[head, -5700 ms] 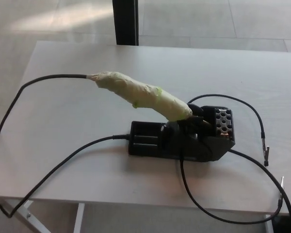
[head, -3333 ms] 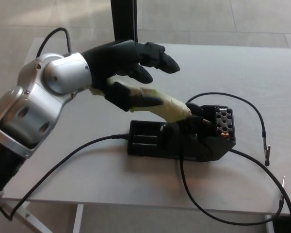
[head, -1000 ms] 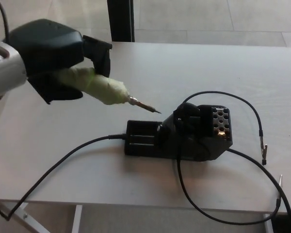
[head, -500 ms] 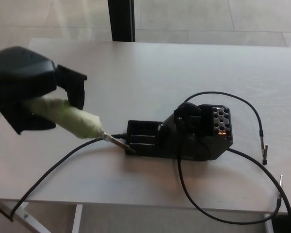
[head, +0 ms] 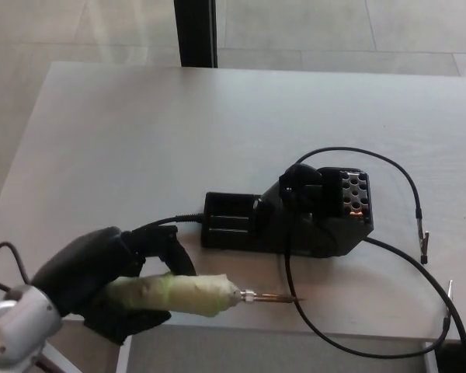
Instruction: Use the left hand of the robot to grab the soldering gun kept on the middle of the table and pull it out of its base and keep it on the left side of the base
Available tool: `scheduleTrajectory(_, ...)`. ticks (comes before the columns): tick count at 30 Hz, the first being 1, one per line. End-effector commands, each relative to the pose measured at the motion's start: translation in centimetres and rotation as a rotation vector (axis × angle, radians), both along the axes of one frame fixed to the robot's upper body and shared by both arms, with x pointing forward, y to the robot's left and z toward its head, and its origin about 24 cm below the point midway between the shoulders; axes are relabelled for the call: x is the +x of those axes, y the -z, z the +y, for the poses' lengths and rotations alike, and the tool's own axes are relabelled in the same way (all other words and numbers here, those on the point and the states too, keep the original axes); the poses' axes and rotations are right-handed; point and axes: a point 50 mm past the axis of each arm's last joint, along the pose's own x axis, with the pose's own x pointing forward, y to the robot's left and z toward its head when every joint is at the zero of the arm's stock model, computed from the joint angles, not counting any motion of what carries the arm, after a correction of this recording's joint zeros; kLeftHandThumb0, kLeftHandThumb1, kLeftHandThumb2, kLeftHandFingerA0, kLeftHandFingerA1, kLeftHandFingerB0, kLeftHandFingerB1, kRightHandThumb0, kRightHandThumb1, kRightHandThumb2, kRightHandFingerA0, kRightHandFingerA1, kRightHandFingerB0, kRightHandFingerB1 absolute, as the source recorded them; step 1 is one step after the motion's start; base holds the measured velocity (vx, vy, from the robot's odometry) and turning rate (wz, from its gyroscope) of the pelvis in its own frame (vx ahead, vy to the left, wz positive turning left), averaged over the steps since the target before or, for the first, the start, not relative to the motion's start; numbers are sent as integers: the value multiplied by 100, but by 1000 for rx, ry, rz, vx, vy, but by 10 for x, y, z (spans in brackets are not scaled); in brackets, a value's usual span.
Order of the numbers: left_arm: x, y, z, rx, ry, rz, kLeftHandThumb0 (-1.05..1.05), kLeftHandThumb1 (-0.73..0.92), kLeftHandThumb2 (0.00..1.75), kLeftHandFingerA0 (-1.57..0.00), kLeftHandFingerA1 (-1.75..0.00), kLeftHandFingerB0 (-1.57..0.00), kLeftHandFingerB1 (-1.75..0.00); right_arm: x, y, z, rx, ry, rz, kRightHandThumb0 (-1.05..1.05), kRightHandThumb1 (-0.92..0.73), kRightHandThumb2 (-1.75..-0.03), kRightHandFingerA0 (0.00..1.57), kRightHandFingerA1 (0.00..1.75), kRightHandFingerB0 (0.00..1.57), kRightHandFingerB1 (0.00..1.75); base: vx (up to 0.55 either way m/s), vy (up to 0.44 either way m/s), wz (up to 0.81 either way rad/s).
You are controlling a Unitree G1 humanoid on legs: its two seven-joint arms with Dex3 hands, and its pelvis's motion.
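Note:
My left hand [head: 101, 276] is shut on the soldering gun [head: 182, 294], whose handle is wrapped in pale green tape. The gun lies nearly level at the table's front edge, in front and left of the black base [head: 291, 217]. Its metal tip [head: 276, 298] points right, just short of a black cable. The base stands in the middle of the table [head: 217, 124] with its holder empty. My right hand does not show.
Black cables [head: 388, 167] loop from the base across the right side of the table and over its front edge, ending in small clips [head: 425, 241]. Another cable [head: 171, 221] leaves the base's left end. A dark post [head: 196, 31] stands behind the table.
My left hand has carried the gun up and toward the front edge of the table, from left of the base to in front of it. The base has stayed put.

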Motion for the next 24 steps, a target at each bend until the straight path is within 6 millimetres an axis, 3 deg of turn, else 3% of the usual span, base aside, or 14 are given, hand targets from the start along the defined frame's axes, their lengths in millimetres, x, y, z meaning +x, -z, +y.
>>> scheduleTrajectory(1,-3,11,7,-54,-162,-2,-21,54,121,-100,-168,-82,-129,2,-7,-3,-16,-29,-11,-94,-36,-131,134,96,69,115,0,0,0)
scheduleTrajectory(3,-3,12,6,-58,-170,2,-23,54,121,-101,-168,-80,-140,2,-7,-3,-14,-27,-11,-90,-34,-129,138,96,70,113,0,0,0)
scheduleTrajectory(11,6,6,14,-14,-177,-5,-18,56,115,-94,-166,-79,-137,0,-6,-3,-10,-22,-11,-94,-37,-131,135,94,69,114,0,0,0)
scheduleTrajectory(12,8,4,15,0,-179,-5,-17,57,113,-97,-164,-81,-136,0,-6,-3,-9,-21,-12,-91,-27,-131,140,87,69,127,0,0,0)
scheduleTrajectory(13,9,2,16,12,-176,-7,-16,57,113,-98,-165,-79,-137,0,-6,-3,-9,-22,-12,-95,-37,-131,137,94,69,114,0,0,0)
scheduleTrajectory(17,11,-4,21,84,-139,-31,-15,59,111,-97,-164,-80,-136,0,-6,-3,-17,-37,-2,-95,-37,-130,137,94,69,114,0,0,0)
scheduleTrajectory(19,11,-9,28,240,-34,-63,-19,61,103,-93,-155,-79,-106,0,-6,-3,-15,-38,-10,-96,-37,-130,136,94,69,115,0,0,0)
scheduleTrajectory(20,10,-10,30,272,-10,-72,-19,61,103,-93,-155,-79,-106,0,-6,-3,-12,-34,-13,-96,-37,-130,136,94,69,115,0,0,0)
scheduleTrajectory(21,10,-11,31,321,11,-79,-20,64,95,-92,-155,-79,-93,0,-7,-3,-12,-24,-21,-97,-36,-131,138,94,68,116,0,0,0)
scheduleTrajectory(22,8,-15,34,419,56,-96,-22,71,78,-100,-141,-69,-71,0,-7,-4,-14,-28,-18,-93,-27,-129,141,87,69,129,0,0,0)
scheduleTrajectory(23,8,-16,34,430,62,-99,-22,71,78,-100,-141,-69,-71,0,-7,-4,-14,-28,-17,-93,-27,-129,141,87,69,129,0,0,0)
scheduleTrajectory(24,9,-19,36,520,128,-142,-28,74,66,-81,-118,-54,-58,1,-9,-5,-18,-31,-18,-95,-36,-130,136,94,69,115,0,0,0)
